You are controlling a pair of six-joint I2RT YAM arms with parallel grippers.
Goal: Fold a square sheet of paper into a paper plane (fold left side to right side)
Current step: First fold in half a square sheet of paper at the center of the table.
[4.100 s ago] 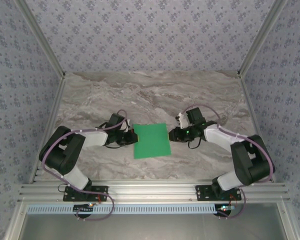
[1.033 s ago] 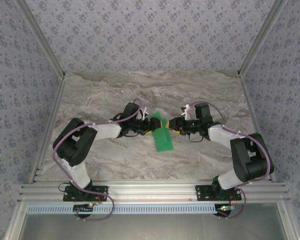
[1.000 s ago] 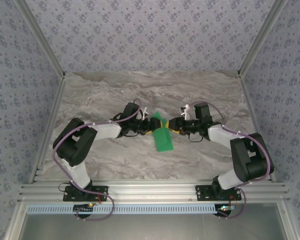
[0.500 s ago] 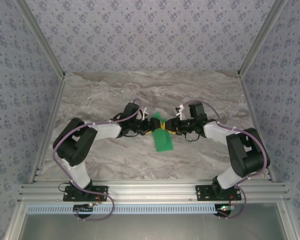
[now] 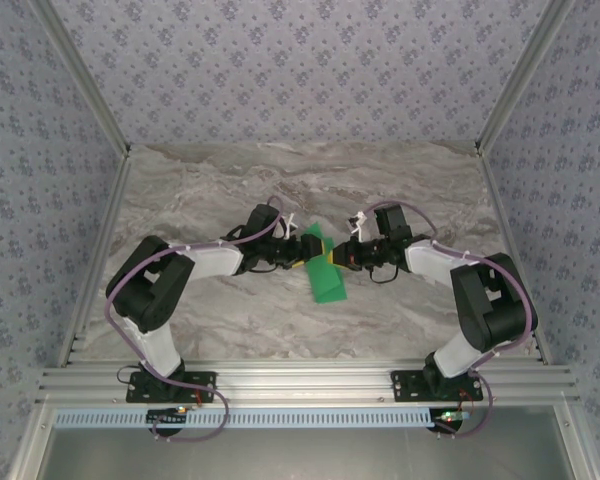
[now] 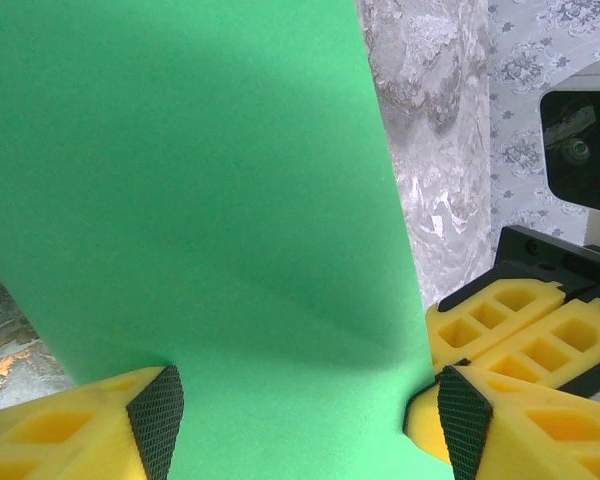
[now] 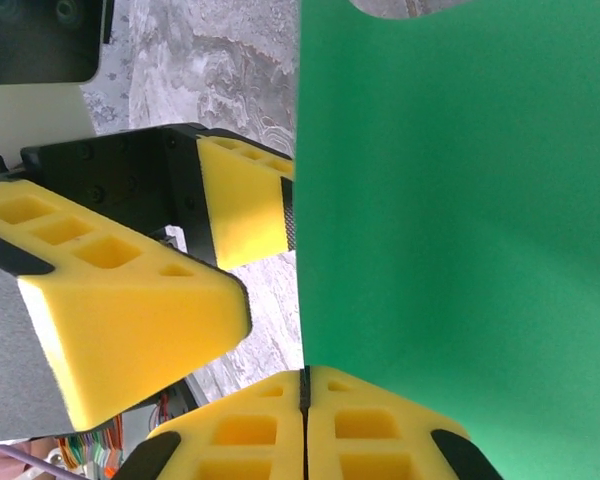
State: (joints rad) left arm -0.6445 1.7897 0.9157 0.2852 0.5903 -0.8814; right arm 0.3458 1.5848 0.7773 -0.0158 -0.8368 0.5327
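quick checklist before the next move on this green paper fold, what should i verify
1. Grip: right gripper is shut on the edge of the square sheet of paper: ok.
2. Release: left gripper is open, sheet between its fingers, not pinched: ok.
3. Sheet raised off the table at the grippers: ok.
4. Sheet edges lined up for the crease: cannot tell.
5. Grippers not touching each other: cannot tell.

Left claw (image 5: 300,254) and right claw (image 5: 342,257) flank the green sheet (image 5: 326,277) — doubled over, narrow.

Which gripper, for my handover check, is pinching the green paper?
The right gripper: fingers shut on the green paper; the left gripper stands wide open.
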